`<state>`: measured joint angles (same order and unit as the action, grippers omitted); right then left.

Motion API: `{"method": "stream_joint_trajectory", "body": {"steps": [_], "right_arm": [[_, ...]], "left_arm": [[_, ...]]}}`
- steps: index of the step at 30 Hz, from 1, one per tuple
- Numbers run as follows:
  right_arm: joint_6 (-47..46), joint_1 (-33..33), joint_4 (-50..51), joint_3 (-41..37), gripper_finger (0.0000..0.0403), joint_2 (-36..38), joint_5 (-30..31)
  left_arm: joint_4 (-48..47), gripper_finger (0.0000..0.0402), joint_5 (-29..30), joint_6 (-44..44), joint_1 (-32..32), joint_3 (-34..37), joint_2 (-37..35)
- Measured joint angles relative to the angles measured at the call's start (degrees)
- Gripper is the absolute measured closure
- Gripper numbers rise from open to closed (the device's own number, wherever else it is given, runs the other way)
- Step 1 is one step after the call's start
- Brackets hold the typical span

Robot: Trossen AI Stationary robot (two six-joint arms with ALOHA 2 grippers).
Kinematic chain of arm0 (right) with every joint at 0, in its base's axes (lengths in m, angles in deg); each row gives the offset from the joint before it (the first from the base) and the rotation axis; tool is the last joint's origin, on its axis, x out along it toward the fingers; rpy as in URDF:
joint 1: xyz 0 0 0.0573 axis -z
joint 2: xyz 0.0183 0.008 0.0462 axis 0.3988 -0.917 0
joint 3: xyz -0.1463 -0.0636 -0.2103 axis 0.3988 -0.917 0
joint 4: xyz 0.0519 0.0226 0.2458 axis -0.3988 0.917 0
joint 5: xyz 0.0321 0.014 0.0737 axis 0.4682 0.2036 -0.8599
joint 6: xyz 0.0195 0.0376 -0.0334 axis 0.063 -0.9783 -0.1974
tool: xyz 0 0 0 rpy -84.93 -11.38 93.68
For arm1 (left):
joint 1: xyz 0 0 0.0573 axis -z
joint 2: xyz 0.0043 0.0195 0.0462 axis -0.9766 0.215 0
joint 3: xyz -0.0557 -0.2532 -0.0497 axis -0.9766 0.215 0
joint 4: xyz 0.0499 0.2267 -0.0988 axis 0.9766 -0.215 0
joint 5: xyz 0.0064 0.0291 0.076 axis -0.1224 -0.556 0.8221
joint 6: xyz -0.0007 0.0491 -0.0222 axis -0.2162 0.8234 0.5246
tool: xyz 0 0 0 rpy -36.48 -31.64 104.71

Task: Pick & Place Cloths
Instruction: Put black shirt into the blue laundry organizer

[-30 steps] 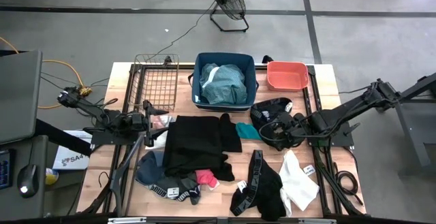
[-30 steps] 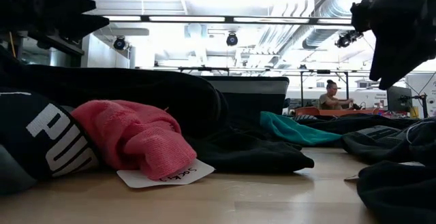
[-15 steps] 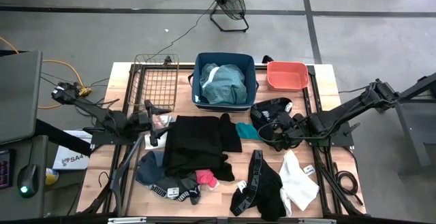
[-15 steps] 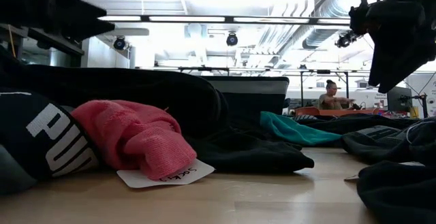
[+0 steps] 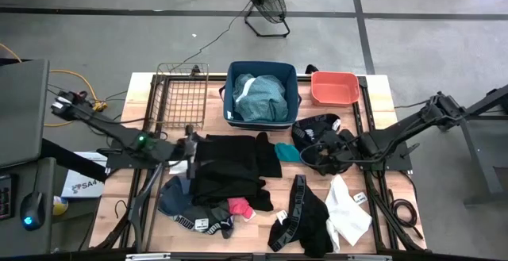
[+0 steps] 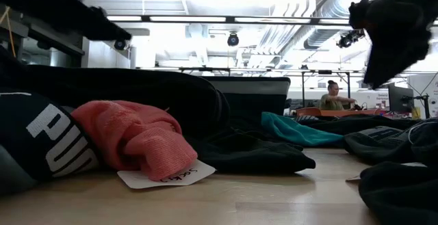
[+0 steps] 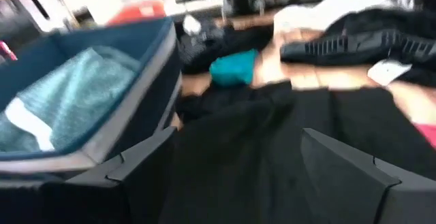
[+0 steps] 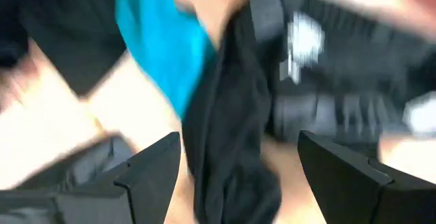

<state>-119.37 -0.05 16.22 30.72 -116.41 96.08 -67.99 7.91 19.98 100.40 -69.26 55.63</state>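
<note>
**Grippers spread over a table strewn with cloths**

Cloths lie across most of the wooden table (image 5: 143, 205). A large black garment (image 5: 226, 166) covers the middle of the surface, and the left gripper (image 5: 193, 151) hangs at that garment's left edge with its fingers (image 7: 139, 159) spread apart and nothing between them. In the left wrist view the black fabric fills the space under those fingers.

The right gripper (image 5: 324, 151) is right of centre, over a black piece (image 5: 313, 130) that lies between the middle of the table and the far right corner. Its fingers (image 8: 153, 166) are parted too; a strip of black fabric shows between them in the right wrist view, but I cannot tell whether they touch it. A small teal cloth (image 5: 287, 151) lies just beside that gripper, between it and the large black garment.

Along the near edge lie a grey and black bundle (image 5: 186, 205), a bright pink piece (image 5: 240, 208), a black garment with a lettered band (image 5: 302, 217) and a white cloth (image 5: 348, 209). In the low view the pink piece (image 6: 137, 139) rests on a paper tag (image 6: 168, 176).

At the far edge stands a blue bin (image 5: 262, 71) with a teal garment (image 5: 260, 98) inside. A coral tub (image 5: 334, 88) sits near the far right corner, and a wire rack (image 5: 181, 94) is to the left of the bin.
</note>
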Motion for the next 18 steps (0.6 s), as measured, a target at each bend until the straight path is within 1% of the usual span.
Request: {"method": "stream_joint_trajectory", "body": {"steps": [1,3,7,9,11,13,16,18], "right_arm": [[2.1,-0.7,-1.3,0.0,0.0116,0.0,2.8],[5.3,-1.8,-3.7,0.0,0.0116,0.3,5.7],[6.8,-4.0,-4.9,0.0,0.0116,1.2,7.7],[7.5,-5.4,-5.1,-1.4,0.0116,2.4,9.2],[7.1,-6.0,-6.7,-4.2,0.0116,4.7,9.3],[7.2,-6.1,-11.2,-8.2,0.0116,8.2,9.9],[10.5,-6.1,-19.8,-15.0,0.0116,14.3,9.7],[13.9,-6.1,-25.8,-19.1,0.0116,18.8,8.4]], "left_arm": [[-0.5,0.0101,-2.2,-0.3,-1.7,-1.0,1.4],[-0.4,0.0101,-6.4,-0.4,-5.3,-2.5,3.8],[-0.6,0.0101,-13.6,-0.2,-12.2,-4.5,7.6],[-0.4,0.0101,-17.7,0.6,-15.1,-5.2,8.7],[-0.4,0.0101,-21.6,0.9,-17.7,-5.5,9.5],[-0.4,0.0101,-24.6,1.0,-19.7,-5.7,9.9],[-0.4,0.0101,-28.6,0.9,-21.9,-5.8,9.9],[-0.5,0.0101,-30.6,0.4,-22.9,-5.8,9.9]]}}
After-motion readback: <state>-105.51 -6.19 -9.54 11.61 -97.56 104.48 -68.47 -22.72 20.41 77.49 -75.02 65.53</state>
